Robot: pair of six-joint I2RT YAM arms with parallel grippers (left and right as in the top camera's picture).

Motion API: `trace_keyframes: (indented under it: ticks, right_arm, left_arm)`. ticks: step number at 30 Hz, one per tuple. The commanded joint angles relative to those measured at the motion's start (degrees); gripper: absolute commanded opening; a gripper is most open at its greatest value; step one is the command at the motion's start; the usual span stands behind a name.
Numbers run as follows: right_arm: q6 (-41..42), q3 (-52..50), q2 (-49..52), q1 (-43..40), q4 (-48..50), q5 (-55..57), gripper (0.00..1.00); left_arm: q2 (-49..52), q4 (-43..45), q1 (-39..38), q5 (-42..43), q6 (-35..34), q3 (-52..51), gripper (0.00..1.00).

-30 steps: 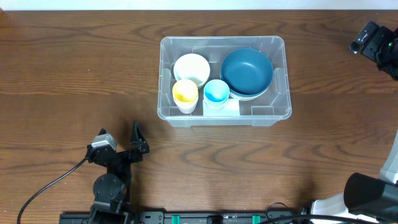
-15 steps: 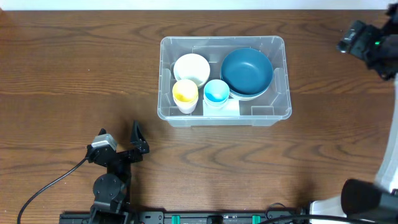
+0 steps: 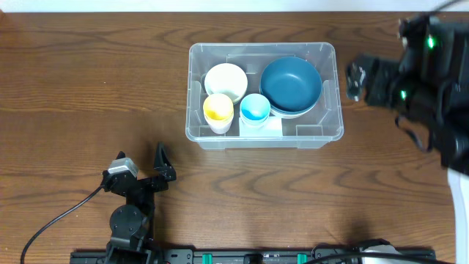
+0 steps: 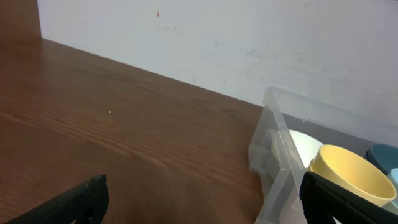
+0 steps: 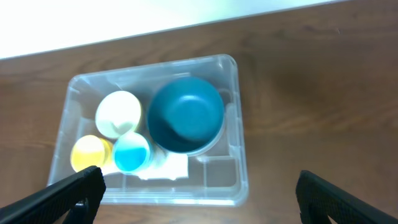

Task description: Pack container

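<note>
The clear container (image 3: 193, 95) stands at the table's middle back. It holds a white bowl (image 3: 226, 81), a dark blue bowl (image 3: 291, 84), a yellow cup (image 3: 218, 110) and a light blue cup (image 3: 255, 110), with a white label (image 3: 272, 126) on its base. My left gripper (image 3: 141, 161) is open and empty near the front left, apart from the container. Its wrist view shows the container's corner (image 4: 273, 143) and the yellow cup (image 4: 351, 174). My right gripper (image 5: 199, 193) is open and empty, high above the container (image 5: 239, 180). The right arm (image 3: 410, 81) is just right of the container.
Brown wooden tabletop (image 3: 88, 88) all round the container. A white wall (image 4: 217, 37) runs behind the table's far edge. A black cable (image 3: 58, 220) trails from the left gripper's wrist at the front left.
My right arm has swung in from the far right corner toward the container and now looms larger in the overhead view. The left arm and the container's contents have not moved.
</note>
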Motion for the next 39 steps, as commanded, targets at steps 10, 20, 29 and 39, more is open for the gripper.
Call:
trace_keyframes:
  ticks: [10,20,29,39]
  right_arm:
    - [0.57,-35.21,-24.35,-1.40,9.88,1.07,0.99]
    - [-8.41,-64.74,-46.62,-2.01,47.06,1.40,0.99]
    - [-16.06,-85.37,-64.85,-6.03,64.50,-3.58,0.99]
    - [-16.44,-98.60,-74.20,-10.16,74.12,-6.67,0.99]
  left_arm:
    - [-0.35,-1.81,0.28,0.17,0.96,-1.33,0.98]
    - [-0.35,-1.81,0.28,0.17,0.96,-1.33,0.98]
    - [-0.35,-1.81,0.28,0.17,0.96,-1.33,0.98]
    - [-0.35,-1.81,0.28,0.17,0.96,-1.33,0.98]
